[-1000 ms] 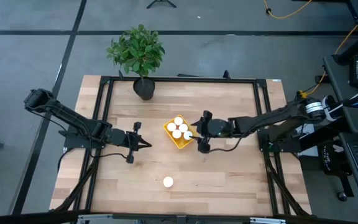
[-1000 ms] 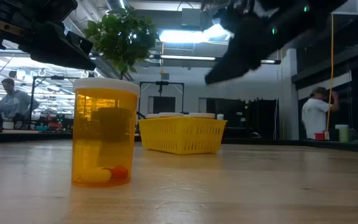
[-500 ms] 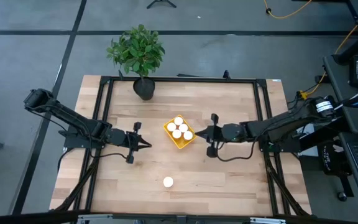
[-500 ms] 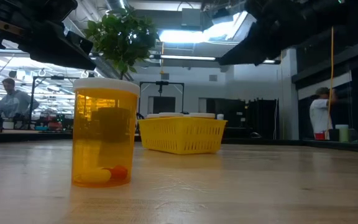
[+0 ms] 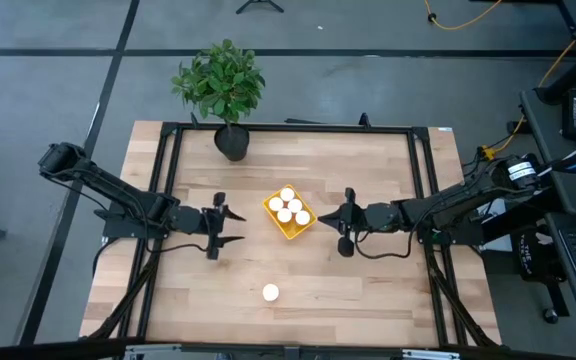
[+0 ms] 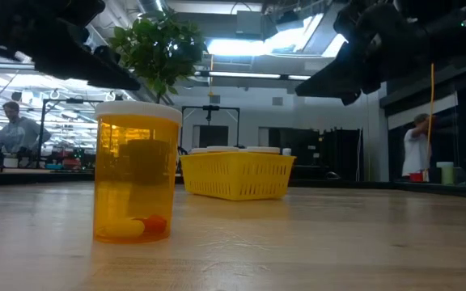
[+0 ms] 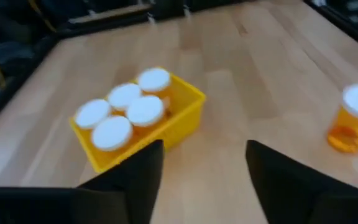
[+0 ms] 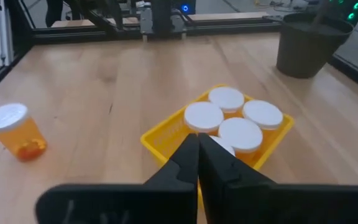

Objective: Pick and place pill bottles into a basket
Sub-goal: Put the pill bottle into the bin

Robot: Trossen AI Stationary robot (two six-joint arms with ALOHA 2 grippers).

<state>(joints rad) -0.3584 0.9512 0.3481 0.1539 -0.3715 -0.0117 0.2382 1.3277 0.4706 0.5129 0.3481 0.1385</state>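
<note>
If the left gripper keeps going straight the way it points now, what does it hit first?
Probably the yellow basket: the open left gripper points across the table at it, with bare wood between. The lone pill bottle sits off that line.

pale wood-plank table (image 5: 368, 280), matt; pill bottle (image 6: 136, 171) translucent orange plastic, glossy, white cap; basket (image 8: 166, 138) yellow ribbed plastic.

Robotics lab or workshop: a wooden table (image 5: 368, 280) in a black metal frame (image 5: 168, 130) is standing on grey concrete floor (image 5: 48, 80), orange cables (image 5: 468, 22) are trailing nearby, ceiling lights (image 6: 241, 74) are glowing, people (image 6: 415, 149) are working at benches behind.
</note>
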